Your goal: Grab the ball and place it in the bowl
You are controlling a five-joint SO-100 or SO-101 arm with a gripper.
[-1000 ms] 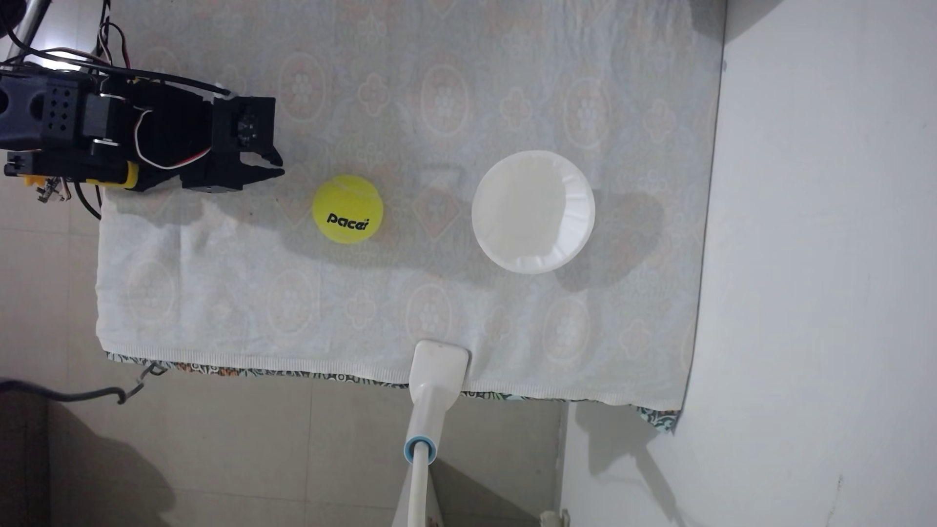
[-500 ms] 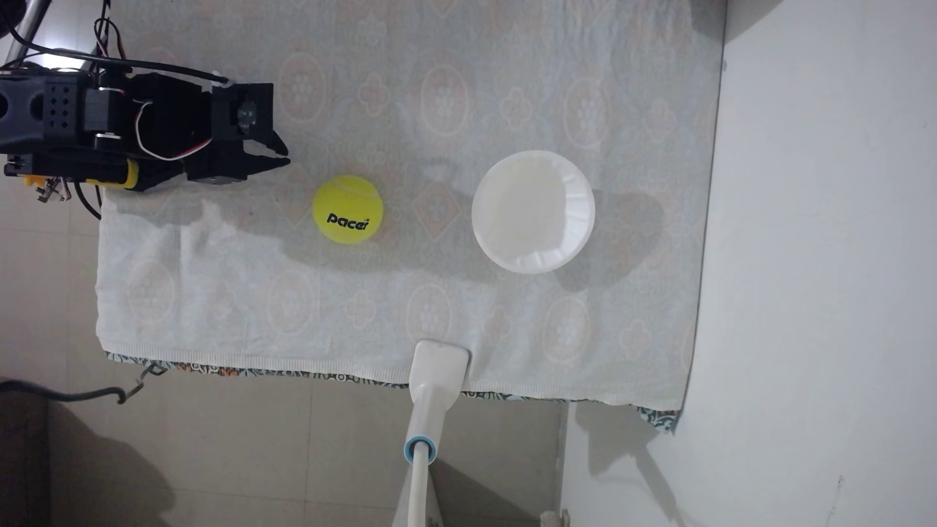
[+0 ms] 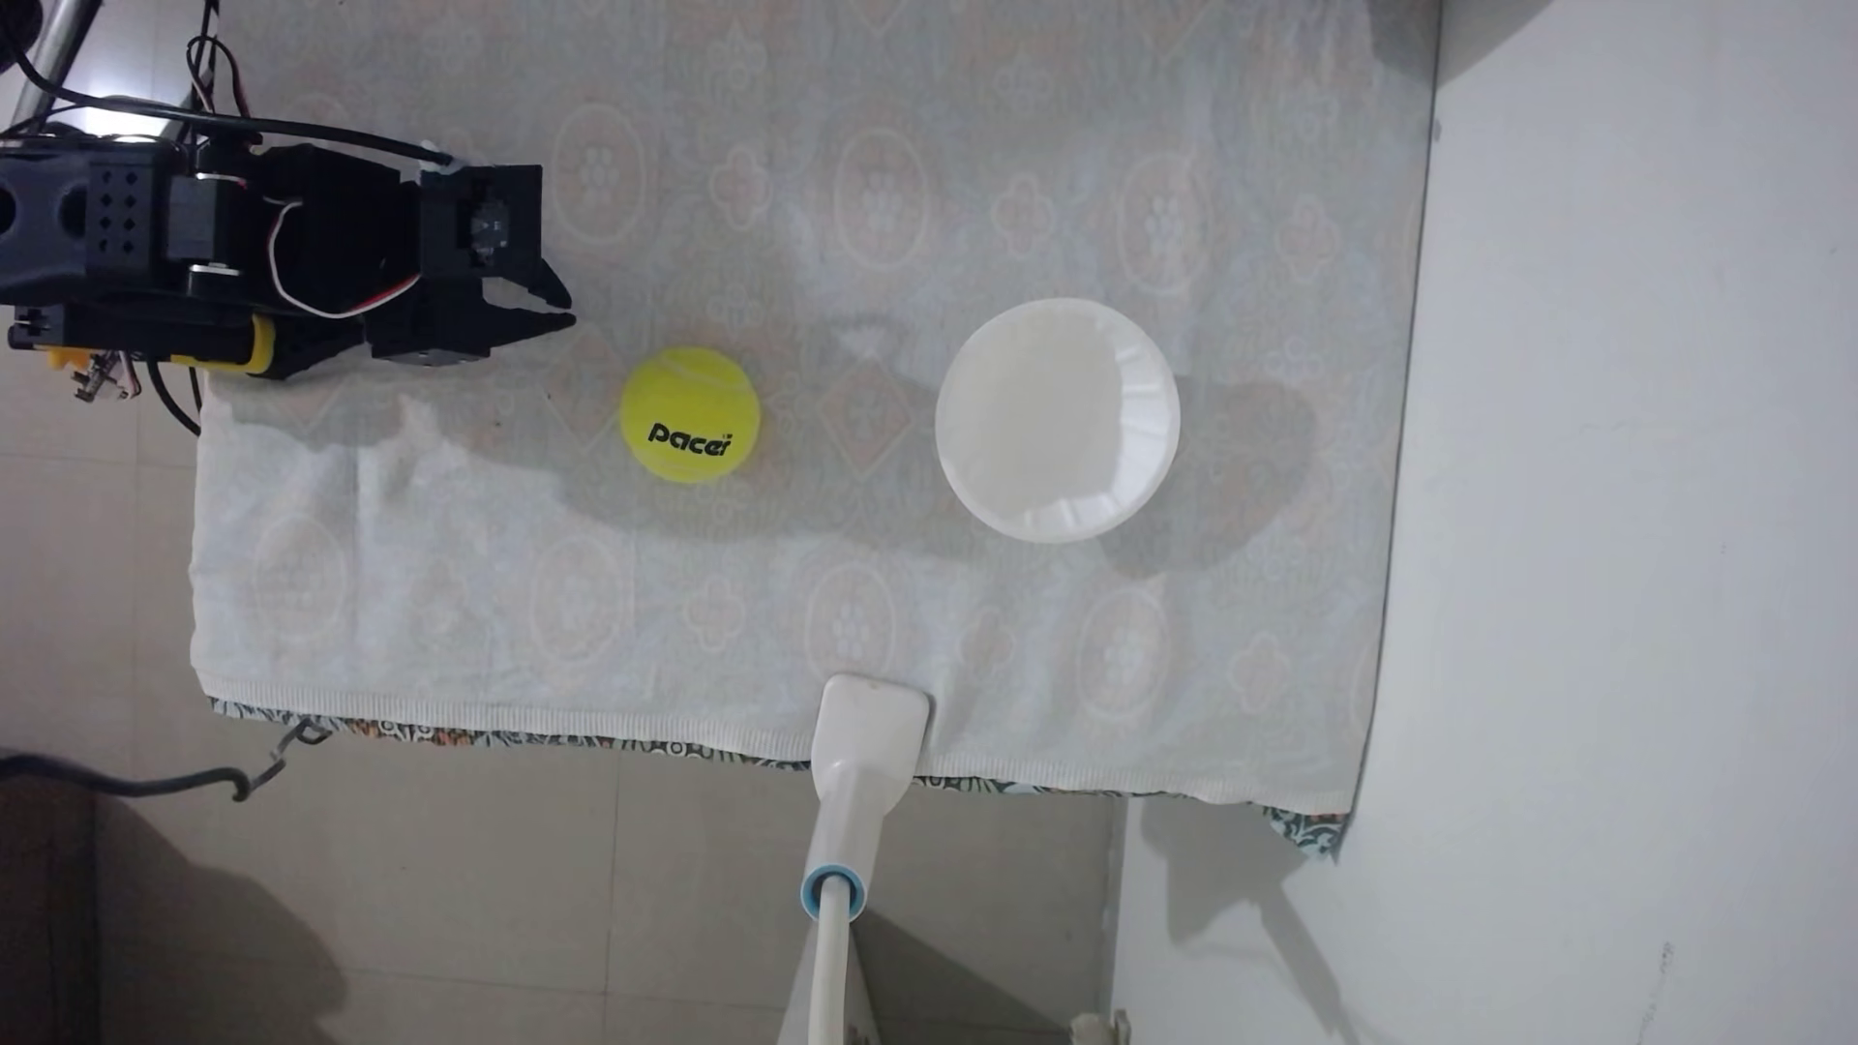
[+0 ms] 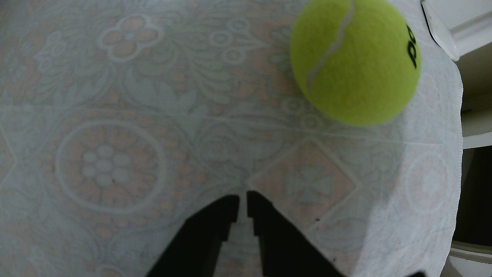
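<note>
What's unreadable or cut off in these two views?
- Ball lettering: mostly turned out of sight in the wrist view.
- Pincer: base cut off by the bottom edge, wrist view.
- Arm: cut off by the left edge, fixed view.
- Bowl: overexposed, left ribs invisible.

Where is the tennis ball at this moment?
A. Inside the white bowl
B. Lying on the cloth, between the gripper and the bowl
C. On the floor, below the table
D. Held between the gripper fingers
B: in the fixed view the ball rests on the cloth, apart from the nearly closed gripper and the empty bowl.
</note>
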